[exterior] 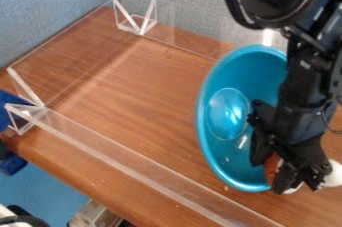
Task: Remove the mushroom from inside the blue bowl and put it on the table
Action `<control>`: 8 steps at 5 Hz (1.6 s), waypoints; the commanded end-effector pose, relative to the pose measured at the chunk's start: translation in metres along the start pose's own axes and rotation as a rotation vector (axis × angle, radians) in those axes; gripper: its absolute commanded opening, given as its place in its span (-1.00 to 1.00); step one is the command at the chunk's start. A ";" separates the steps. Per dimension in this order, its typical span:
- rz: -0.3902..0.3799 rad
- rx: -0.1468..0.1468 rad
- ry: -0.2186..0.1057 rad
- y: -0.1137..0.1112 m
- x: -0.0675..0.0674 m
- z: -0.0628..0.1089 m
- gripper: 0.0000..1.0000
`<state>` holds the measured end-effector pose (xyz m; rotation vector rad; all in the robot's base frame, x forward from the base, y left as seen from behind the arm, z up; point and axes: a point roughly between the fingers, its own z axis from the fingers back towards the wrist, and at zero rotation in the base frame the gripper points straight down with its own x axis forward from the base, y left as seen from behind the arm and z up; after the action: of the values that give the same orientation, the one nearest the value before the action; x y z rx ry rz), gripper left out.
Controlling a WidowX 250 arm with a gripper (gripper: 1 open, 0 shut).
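Observation:
The blue bowl (235, 121) stands tipped up on its side at the right of the table (120, 86), with its opening facing left. My gripper (299, 171) points down at the bowl's lower right rim, against or just in front of it. It is shut on the mushroom (285, 176), whose reddish cap shows between the black fingers (274, 151), with the white stem sticking out to the right. The mushroom is low, near the tabletop; whether it touches the wood I cannot tell.
A low clear acrylic wall (100, 143) runs along the front edge, with a triangular bracket (24, 114) at its left end. Another bracket (134, 16) stands at the back wall. The dark arm (274, 1) reaches in from the upper right.

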<state>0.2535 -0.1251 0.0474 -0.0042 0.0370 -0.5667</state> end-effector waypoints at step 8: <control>-0.068 0.049 -0.040 0.012 0.003 0.003 -1.00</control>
<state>0.2574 -0.1196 0.0422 0.0320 0.0192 -0.6481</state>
